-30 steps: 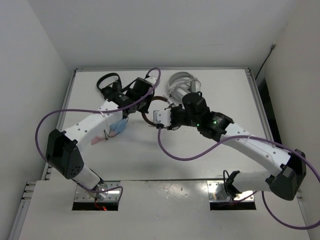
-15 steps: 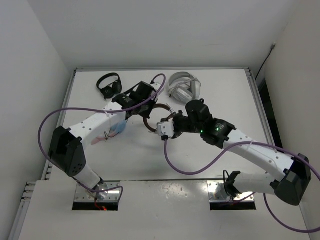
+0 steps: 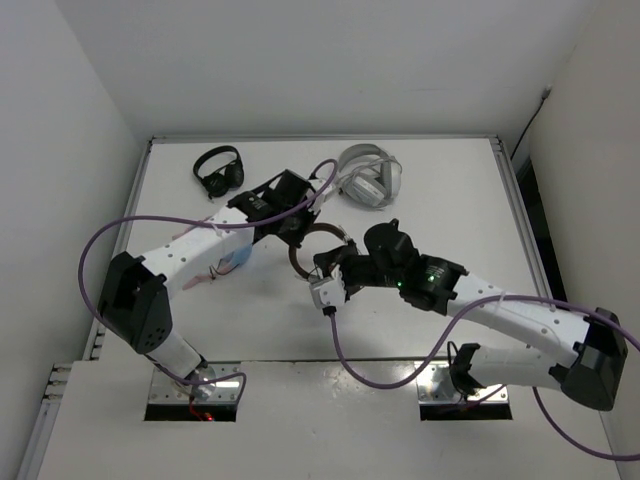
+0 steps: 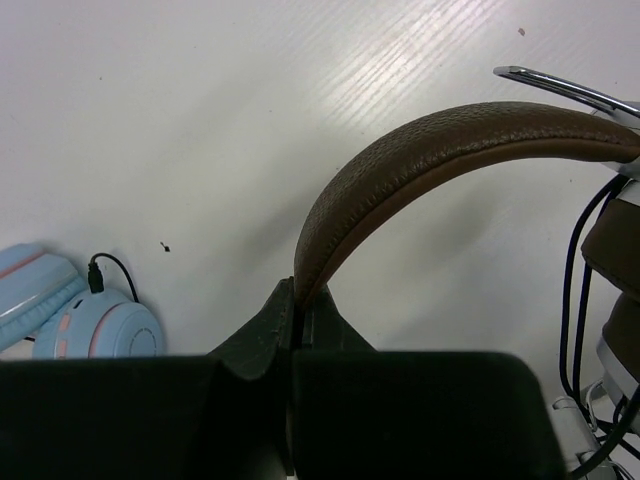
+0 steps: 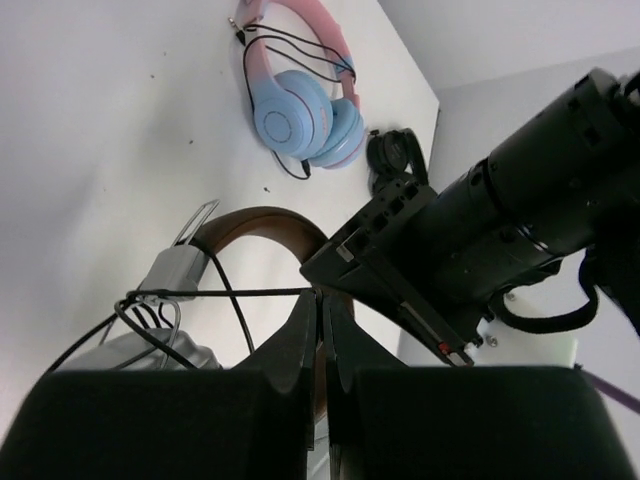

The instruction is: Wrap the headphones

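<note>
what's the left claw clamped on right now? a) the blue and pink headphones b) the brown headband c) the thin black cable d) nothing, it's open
b: the left wrist view shows the left claw shut on the headphones at their brown headband; the black cable is pinched by the right claw, and the blue and pink headphones lie apart from it.

Nothing readable here tbh. No legible text, logo, label or number on the headphones (image 4: 420, 150), the desk (image 3: 450, 190) or anything else in any of the three views.
</note>
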